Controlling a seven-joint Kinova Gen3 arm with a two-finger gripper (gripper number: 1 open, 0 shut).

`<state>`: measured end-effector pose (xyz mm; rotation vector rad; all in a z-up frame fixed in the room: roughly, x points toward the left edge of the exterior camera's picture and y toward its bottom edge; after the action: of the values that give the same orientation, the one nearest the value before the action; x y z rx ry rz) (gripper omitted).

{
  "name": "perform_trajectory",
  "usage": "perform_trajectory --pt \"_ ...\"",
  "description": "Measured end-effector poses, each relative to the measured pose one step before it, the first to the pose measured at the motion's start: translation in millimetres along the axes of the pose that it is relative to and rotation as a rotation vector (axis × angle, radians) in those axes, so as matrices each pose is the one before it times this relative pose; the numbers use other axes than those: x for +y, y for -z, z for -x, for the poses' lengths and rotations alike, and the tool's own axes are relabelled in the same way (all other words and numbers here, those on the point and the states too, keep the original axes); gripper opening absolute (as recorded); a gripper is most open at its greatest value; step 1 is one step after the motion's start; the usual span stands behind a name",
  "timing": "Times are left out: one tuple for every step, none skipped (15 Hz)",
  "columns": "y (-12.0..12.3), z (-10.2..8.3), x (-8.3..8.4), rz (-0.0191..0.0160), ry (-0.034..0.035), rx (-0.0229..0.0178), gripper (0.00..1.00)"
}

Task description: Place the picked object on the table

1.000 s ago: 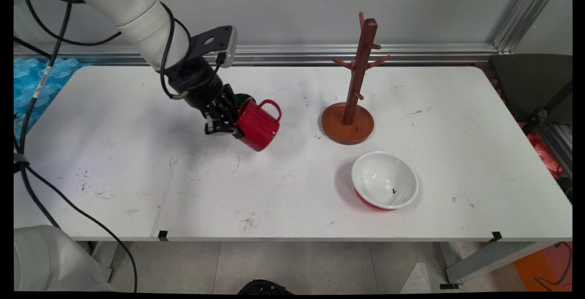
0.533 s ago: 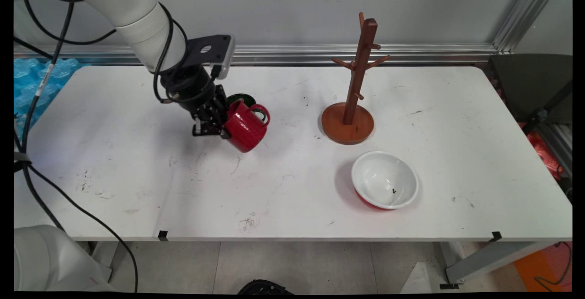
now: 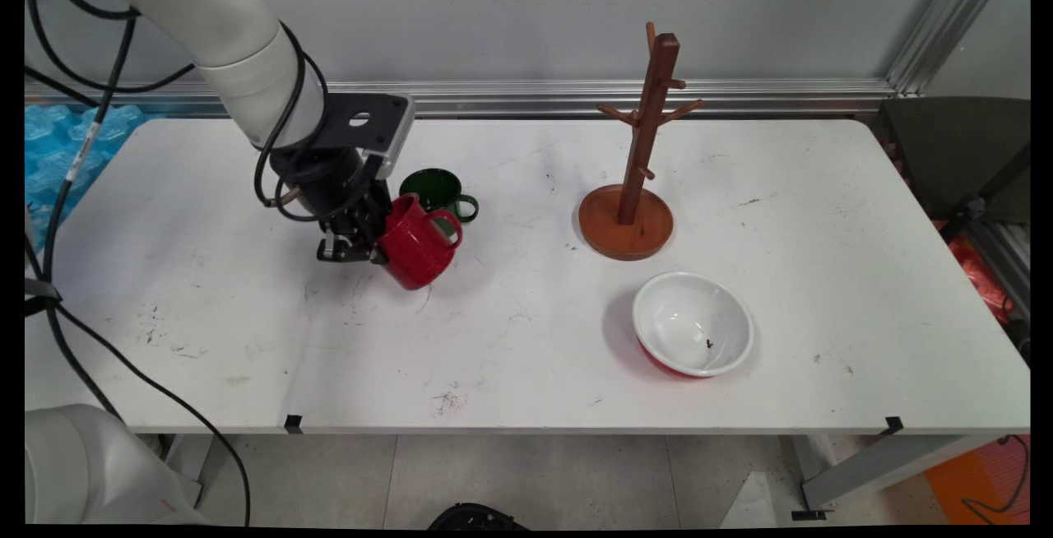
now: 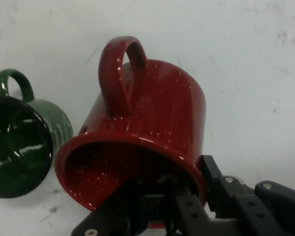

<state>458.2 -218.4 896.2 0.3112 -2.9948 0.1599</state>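
My gripper is shut on the rim of a red speckled mug, which hangs tilted just above the left-centre of the table, handle up and to the right. In the hand view the red mug fills the middle, with one finger inside its mouth and one outside against the wall; my gripper grips the rim at the bottom. A green mug stands upright right behind the red one; in the hand view the green mug is at the left, close beside it.
A wooden mug tree on a round base stands at the back centre-right. A white bowl with a red outside sits in front of it. Black cables hang at the left.
The arm has carried the red mug left and slightly toward the near side and lower, uncovering the green mug behind it. The mug tree and bowl have not moved.
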Motion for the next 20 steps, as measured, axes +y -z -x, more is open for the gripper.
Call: perform_trajectory --pt "-0.58 0.16 0.67 -0.00038 -0.00434 -0.00507 0.0" --pt "-1.87 0.13 0.68 -0.00184 -0.01085 -0.01108 0.0" --pt "-1.49 0.2 -0.13 -0.00211 -0.0069 -0.00647 0.0" --pt "-1.47 0.1 -0.35 -0.00198 -0.00587 -0.00509 0.0" --pt "-1.74 0.41 -0.38 -0.00246 -0.00404 -0.0056 0.0" --pt "-1.75 0.22 -0.49 -0.00218 -0.00333 -0.00402 0.0" --pt "-1.45 0.15 -0.41 -0.00156 -0.00242 -0.00289 0.0" --pt "-1.6 0.05 -0.43 -0.00167 -0.00222 -0.00251 0.0" --pt "-1.36 -0.09 -0.38 -0.0008 -0.0016 -0.00149 0.0" --pt "-2.05 -0.13 -0.6 -0.00196 -0.002 -0.00192 0.0" --pt "-2.41 -0.13 -0.65 -0.00195 -0.00229 -0.00199 0.0" --pt "-2.51 -0.42 -0.63 -0.00161 -0.00289 -0.00084 0.0" --pt "-2.17 -0.49 -0.66 -0.00158 -0.00239 -0.00055 0.0" --pt "-1.76 -0.38 -0.48 -0.00146 -0.00189 -0.00021 0.0" --pt "-1.73 -0.49 -0.55 -0.00132 -0.00199 -0.00013 0.0" --pt "-2.53 -0.8 -0.92 -0.00153 -0.00225 -0.00008 0.0" --pt "-2.5 -0.25 -0.59 -0.00077 -0.00125 -0.00055 0.0" --pt "-2.1 -0.3 -0.38 -0.00016 -0.00123 0.00002 0.0" --pt "-1.35 -0.11 -0.15 0.00022 -0.00071 -0.00026 0.0" --pt "-2.03 -0.3 -0.18 0.00053 -0.00118 0.0002 0.0"
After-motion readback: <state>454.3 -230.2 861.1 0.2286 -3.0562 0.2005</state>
